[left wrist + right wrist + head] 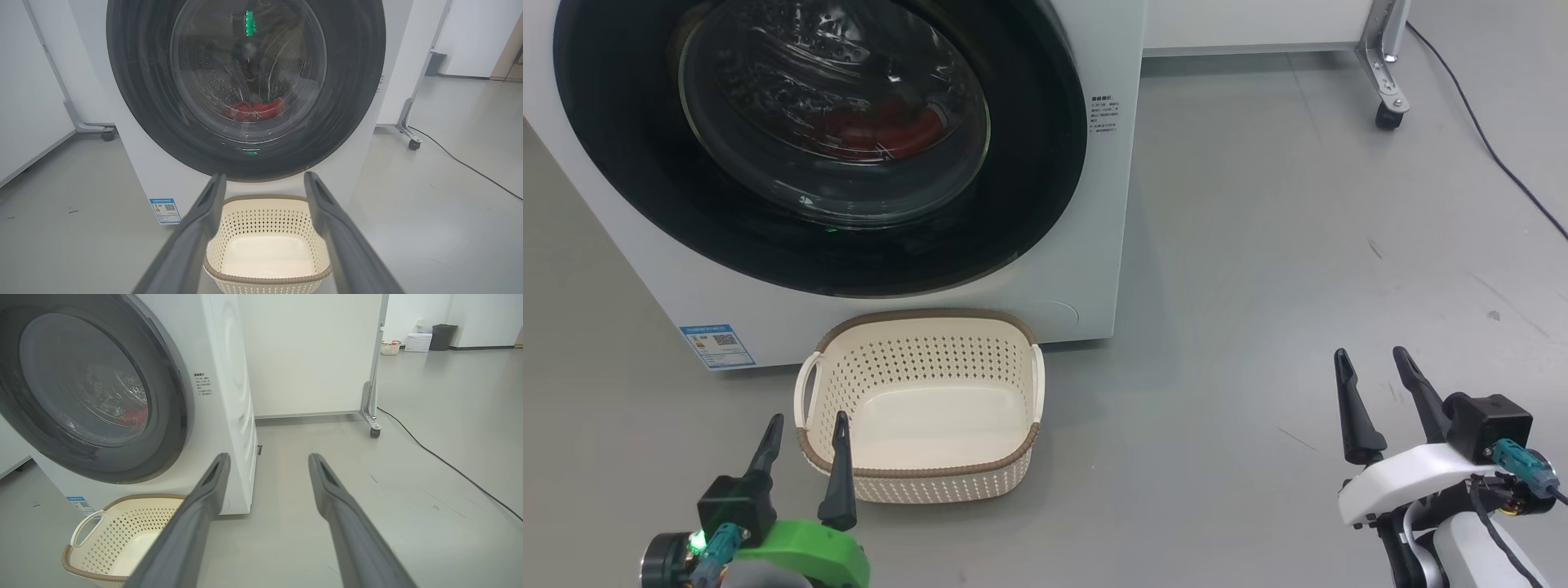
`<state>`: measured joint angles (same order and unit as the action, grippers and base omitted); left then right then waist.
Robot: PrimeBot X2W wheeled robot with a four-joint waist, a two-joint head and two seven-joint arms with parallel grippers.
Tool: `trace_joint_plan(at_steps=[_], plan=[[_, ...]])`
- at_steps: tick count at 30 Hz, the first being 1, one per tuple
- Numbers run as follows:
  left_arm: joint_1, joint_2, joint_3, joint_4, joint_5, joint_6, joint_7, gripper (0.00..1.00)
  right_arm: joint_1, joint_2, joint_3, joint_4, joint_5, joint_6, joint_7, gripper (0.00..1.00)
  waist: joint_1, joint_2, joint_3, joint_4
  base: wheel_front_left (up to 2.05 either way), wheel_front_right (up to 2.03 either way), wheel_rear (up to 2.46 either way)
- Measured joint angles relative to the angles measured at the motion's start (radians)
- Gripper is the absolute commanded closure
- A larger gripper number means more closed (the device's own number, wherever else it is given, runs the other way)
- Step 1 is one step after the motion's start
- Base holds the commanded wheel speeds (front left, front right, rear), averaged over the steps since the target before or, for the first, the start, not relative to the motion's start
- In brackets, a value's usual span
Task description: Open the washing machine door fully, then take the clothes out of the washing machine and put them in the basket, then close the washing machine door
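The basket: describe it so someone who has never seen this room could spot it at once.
Find the big white washing machine with the round black door. On the grey floor in front of it, below the door, sits the basket: small, cream, rectangular, empty. Its perforated sides, brown woven rim and two white loop handles set it apart.

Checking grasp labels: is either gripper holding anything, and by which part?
Nothing is held. The left gripper and right gripper are both open and empty.

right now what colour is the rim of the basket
Brown, a woven band atop the cream basket; head view shows it best.
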<state>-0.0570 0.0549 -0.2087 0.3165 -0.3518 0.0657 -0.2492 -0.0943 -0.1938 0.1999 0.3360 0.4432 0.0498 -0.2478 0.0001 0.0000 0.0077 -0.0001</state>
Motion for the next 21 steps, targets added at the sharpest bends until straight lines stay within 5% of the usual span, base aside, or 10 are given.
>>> trace_joint_plan(at_steps=[12,14,21], plan=[[-0.003,-0.002,0.002,0.011,0.000,0.001,0.000,0.00,0.000,0.008,-0.017,0.003,-0.008,0.001,0.000,0.00,0.0000,0.0000,0.000,0.003,0.00,0.00,0.00],[-0.004,-0.003,0.003,0.013,0.000,0.001,0.000,0.00,0.000,0.010,-0.023,0.003,-0.008,0.002,0.000,1.00,0.0000,0.0000,0.001,0.003,0.00,0.00,0.00],[-0.005,-0.004,0.006,0.016,0.000,0.001,0.000,0.00,0.000,0.013,-0.031,0.003,-0.008,0.011,0.000,1.00,0.0000,0.0000,0.003,0.006,0.00,0.00,0.00]])
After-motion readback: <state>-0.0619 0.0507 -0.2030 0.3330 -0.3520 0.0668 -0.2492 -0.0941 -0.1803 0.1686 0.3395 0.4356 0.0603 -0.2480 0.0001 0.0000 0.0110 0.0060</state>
